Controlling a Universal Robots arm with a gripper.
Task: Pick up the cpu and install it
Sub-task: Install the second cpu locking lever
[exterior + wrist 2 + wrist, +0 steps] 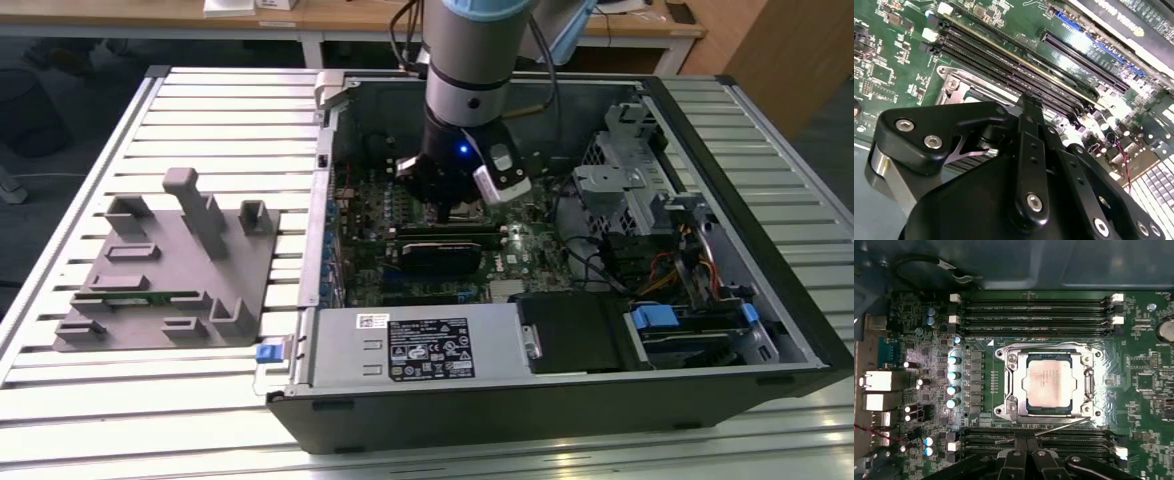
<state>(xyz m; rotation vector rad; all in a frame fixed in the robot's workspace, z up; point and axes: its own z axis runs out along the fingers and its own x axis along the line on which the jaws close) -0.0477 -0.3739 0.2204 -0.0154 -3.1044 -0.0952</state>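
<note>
The cpu [1050,384], a small square chip with a silvery top, lies flat inside the metal socket frame [1010,385] on the green motherboard [1134,385]. My gripper [1026,441] hangs just above the board beside the socket, over the memory slots [1064,439], with its two fingers pressed together and nothing between them. In the second wrist view the gripper [1029,100] points at the slots next to the socket. In the exterior view the gripper [458,212] reaches down into the open computer case [561,400].
A grey tray [160,270] with upright posts lies on the slatted table at the exterior view's left, a thin green memory strip [150,296] on it. Drive cages and cables [654,230] crowd the case at the exterior view's right. A power supply [414,345] fills the near edge.
</note>
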